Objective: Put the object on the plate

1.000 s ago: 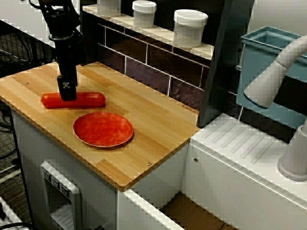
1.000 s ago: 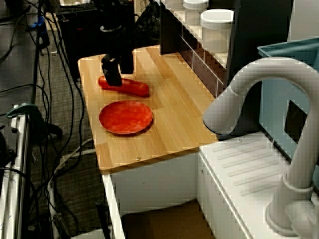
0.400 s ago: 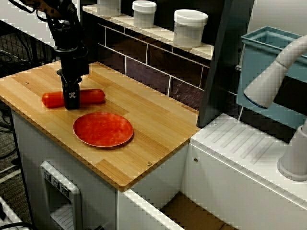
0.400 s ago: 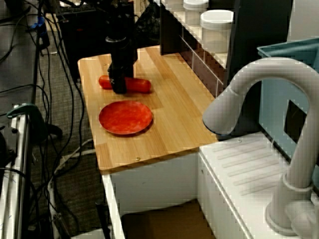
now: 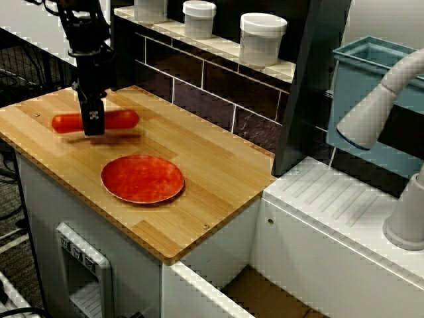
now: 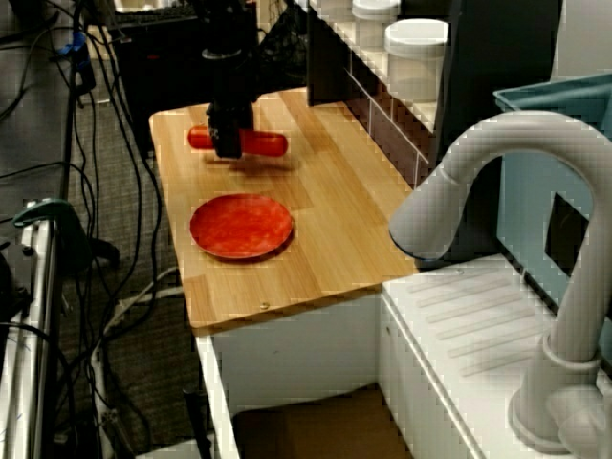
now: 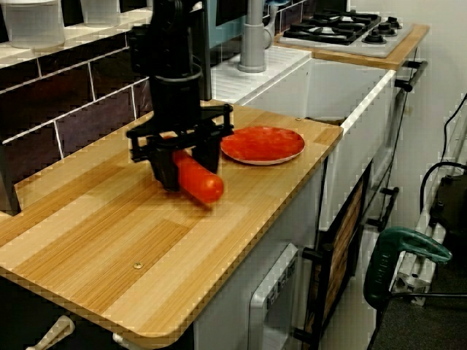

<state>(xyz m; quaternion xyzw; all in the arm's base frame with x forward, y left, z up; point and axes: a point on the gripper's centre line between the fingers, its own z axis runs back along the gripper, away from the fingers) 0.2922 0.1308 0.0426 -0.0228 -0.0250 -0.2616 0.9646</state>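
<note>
Claw (image 5: 93, 124) grips sausage (image 5: 119, 120) above counter; plate (image 5: 142, 179) nearby

sausage (image 5: 119, 120) in gripper (image 5: 93, 124) above counter (image 5: 218, 172) | plate (image 5: 142, 179) nearby

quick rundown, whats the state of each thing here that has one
smooth red-orange sausage-shaped toy: gripped near its middle, lifted clear of the wooden counter, roughly level
black end effector: shut on the sausage toy
flat round red-orange plate: lying flat on the counter, nothing on it
white lidded jars: upright on the shelf, lids on
</note>
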